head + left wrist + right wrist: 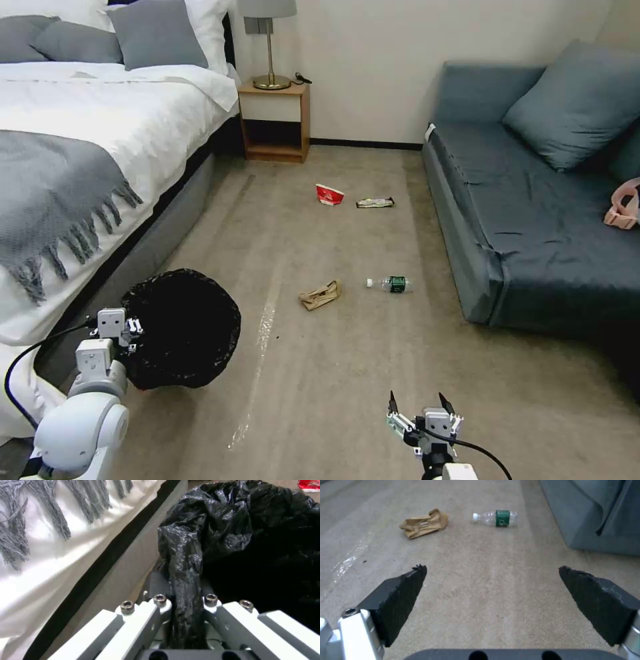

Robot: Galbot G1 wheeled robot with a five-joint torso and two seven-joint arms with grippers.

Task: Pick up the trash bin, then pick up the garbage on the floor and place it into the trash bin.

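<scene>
No lettering on the bottle (496,518) label is readable

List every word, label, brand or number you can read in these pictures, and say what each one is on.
No text can be read.
Bottle: green label, print too small to read.
Red-and-white paper cup: white markings, blurred.
Snack wrapper: yellow print, too small.
Brown paper bag: faint marks, unreadable.
Trash bin, held by the left gripper: no lettering.

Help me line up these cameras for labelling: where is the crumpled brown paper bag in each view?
Head view: crumpled brown paper bag on the carpet near centre, left of the bottle.
Left wrist view: not in it.
Right wrist view: upper left, beyond the open right gripper.
Shared landmark: the bottle beside it.
</scene>
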